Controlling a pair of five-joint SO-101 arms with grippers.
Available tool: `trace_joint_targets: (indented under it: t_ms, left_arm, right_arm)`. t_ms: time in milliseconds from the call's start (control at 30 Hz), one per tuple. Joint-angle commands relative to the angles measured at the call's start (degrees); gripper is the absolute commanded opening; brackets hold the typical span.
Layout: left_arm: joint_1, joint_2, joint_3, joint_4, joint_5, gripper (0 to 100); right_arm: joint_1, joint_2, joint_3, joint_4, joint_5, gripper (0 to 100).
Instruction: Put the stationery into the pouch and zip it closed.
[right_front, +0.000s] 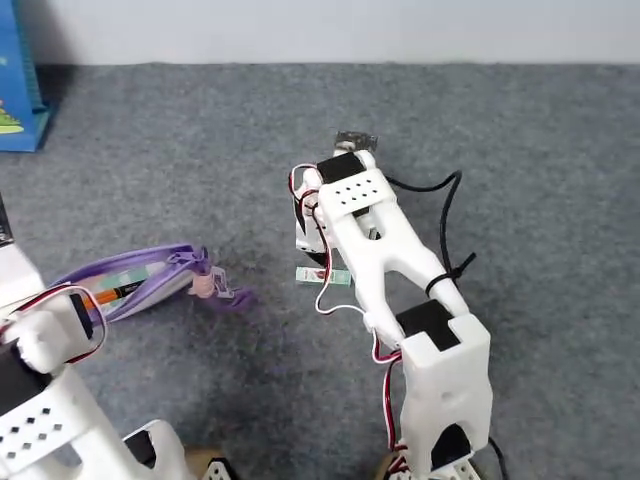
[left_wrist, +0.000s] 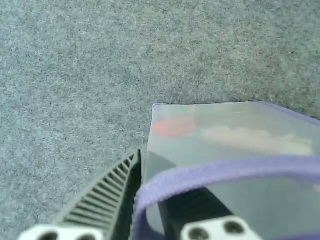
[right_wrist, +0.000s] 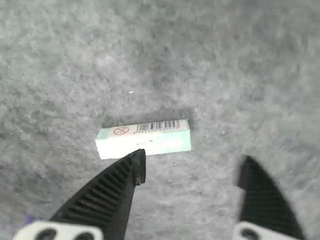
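While the left fingers (left_wrist: 107, 200) pinch the soft, floppy clear pouch (left_wrist: 225, 140) by its corner, left on the carpet (right_front: 520, 150), the right fingers (right_wrist: 115, 185) gape wide over the eraser (right_wrist: 144, 137) mid-carpet: looks light, firm, best taken across its long sides.

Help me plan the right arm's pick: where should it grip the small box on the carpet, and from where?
Grip the box at mid-length, across its narrow width, from straight above. It lies flat on the carpet, long and thin, so its long sides are the nearest parallel faces. The open right gripper is probably best turned to straddle them.
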Motion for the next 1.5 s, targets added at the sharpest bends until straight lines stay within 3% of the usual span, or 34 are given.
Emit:
trace_joint_targets:
  t_ms: [0, 267, 700, 867, 1033, 1267, 1467]
  left_arm:
    - [-1.0, 3.1, 3.6, -1.8, -0.5, 1]
    - [-1.0, 3.1, 3.6, -1.7, -0.5, 1]
    - [-1.0, 3.1, 3.6, -1.7, -0.5, 1]
    - [-1.0, 3.1, 3.6, -1.7, -0.7, 1]
    - [-1.0, 3.1, 3.6, -1.7, -0.6, 1]
    - [-1.0, 3.1, 3.6, -1.7, -0.5, 1]
    - [-1.0, 3.1, 3.6, -1.7, -0.5, 1]
  right_arm:
    - [-2.0, -0.5, -3.1, 0.2, -4.9, 44.1]
    - [-4.9, -0.3, -3.0, -2.4, -9.8, 44.9]
    - [-4.9, 7.8, -3.0, -2.5, -6.3, 44.7]
    - [-3.6, 6.8, -3.2, -0.6, -5.5, 29.2]
    - [1.2, 2.9, -3.2, 1.5, 1.8, 8.4]
    - [5.3, -4.2, -3.2, 7.3, 16.1, 7.9]
    - [5.0, -7.0, -3.2, 8.1, 49.8, 7.9]
